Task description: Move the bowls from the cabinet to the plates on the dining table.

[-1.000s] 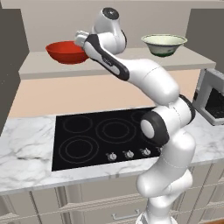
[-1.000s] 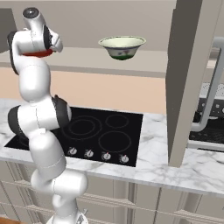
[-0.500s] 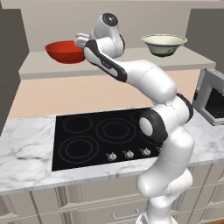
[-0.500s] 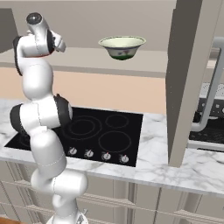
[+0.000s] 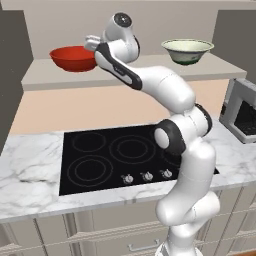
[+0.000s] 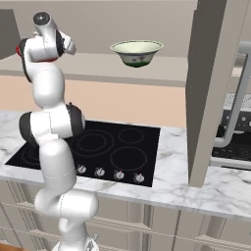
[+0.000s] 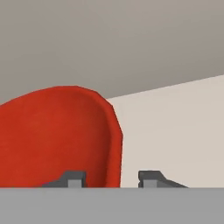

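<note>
The wide glossy red bowl (image 5: 70,57) (image 7: 52,135) sits at the left of the open cabinet's shelf (image 5: 50,79). My gripper (image 5: 90,42) (image 7: 111,179) is at the bowl's right rim. In the hand view its two dark fingertips straddle that rim, one inside the bowl and one outside, with gaps on both sides, so it is open. The cream-green bowl (image 5: 187,51) (image 6: 137,52) with its dark green band stands upright further right on the same shelf. In the right base view my arm hides most of the red bowl. Plates and dining table are out of view.
Below the shelf a black cooktop (image 5: 110,155) is set in a marble counter (image 5: 30,185). An open cabinet door (image 6: 211,73) stands edge-on at the right. A grey appliance (image 5: 242,112) sits at the counter's right end. Drawers run under the counter.
My hand has edged slightly left, closer onto the red bowl's rim. The red bowl has shifted slightly left, and the cream-green bowl stays in place on the shelf.
</note>
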{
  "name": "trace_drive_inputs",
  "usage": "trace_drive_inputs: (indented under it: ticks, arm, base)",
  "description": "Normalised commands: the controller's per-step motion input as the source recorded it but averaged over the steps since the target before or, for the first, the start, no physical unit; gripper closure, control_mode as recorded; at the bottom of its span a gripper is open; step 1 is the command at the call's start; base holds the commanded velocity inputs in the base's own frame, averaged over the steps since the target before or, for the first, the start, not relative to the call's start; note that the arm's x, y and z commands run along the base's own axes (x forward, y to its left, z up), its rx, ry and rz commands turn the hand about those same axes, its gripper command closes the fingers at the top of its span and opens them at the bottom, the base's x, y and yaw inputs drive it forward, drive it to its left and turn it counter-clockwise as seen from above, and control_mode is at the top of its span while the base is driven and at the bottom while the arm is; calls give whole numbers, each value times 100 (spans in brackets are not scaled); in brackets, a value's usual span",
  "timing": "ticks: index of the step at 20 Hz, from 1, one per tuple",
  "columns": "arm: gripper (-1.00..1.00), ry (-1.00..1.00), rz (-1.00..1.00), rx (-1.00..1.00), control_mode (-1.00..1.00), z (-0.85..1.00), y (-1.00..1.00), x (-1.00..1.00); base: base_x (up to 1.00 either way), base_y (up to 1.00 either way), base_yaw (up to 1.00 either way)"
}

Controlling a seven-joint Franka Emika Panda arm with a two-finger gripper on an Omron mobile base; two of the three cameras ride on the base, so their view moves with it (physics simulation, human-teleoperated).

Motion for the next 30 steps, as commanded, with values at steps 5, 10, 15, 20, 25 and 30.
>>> trace_drive_inputs:
  ticks: [5, 10, 15, 20, 25, 30]
  arm:
    - [100, 0, 0, 0, -100, 0, -2, -1]
    - [100, 0, 0, 1, -100, 15, -28, -24]
    - [100, -4, 0, 0, -100, 18, -46, -61]
    - [100, -9, 0, 2, -100, 18, -59, -86]
    - [100, -13, 0, 3, -100, 13, -62, -99]
    - [100, -13, 0, 3, -100, 8, -60, -100]
  base:
    - [0, 0, 0]
    - [0, 0, 0]
    - [0, 0, 0]
    - [0, 0, 0]
    - [0, 0, 0]
    - [0, 0, 0]
